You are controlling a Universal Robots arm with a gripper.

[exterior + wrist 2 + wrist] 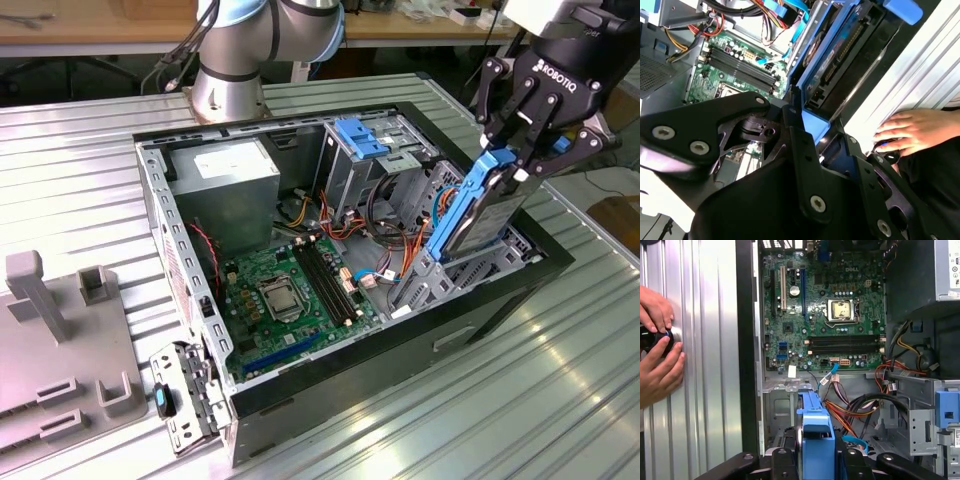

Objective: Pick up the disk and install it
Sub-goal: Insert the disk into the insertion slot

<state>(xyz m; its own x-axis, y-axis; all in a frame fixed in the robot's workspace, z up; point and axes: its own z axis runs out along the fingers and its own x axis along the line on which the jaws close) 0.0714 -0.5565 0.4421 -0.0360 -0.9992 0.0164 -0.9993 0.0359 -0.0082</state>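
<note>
I have the gripper (510, 165) at the exterior view's right, above the open computer case (300, 385). Its fingers are closed onto the upper end of the disk (480, 215), pinching it across the blue rails, so the jaws stand only as far apart as the drive is thick. The disk hangs steeply tilted, nearly on end. Its top is in the fingers and its lower end is down among the grey metal drive bay (450, 270) at the case's corner. From here I cannot quite tell whether that lower end is touching the bay's guides or just above them.

In the first wrist view I look down the blue rail (815, 440) towards the green motherboard (825, 305), with red, yellow and orange cables (850, 412) bunched beside the bay. In the second wrist view the disk's dark slab (840, 55) runs away from the black fingers (800, 150).

Inside the case, the grey power supply (225, 180) sits in the far corner and a light-blue bracket (362, 137) lies on the upper cage. The case rests on a ribbed metal table (480, 400), with a grey fixture (60, 340) at the exterior view's left.

A person's hands (657, 347) rest on the table beside the case wall, cupped around a small black knob (655, 337).
</note>
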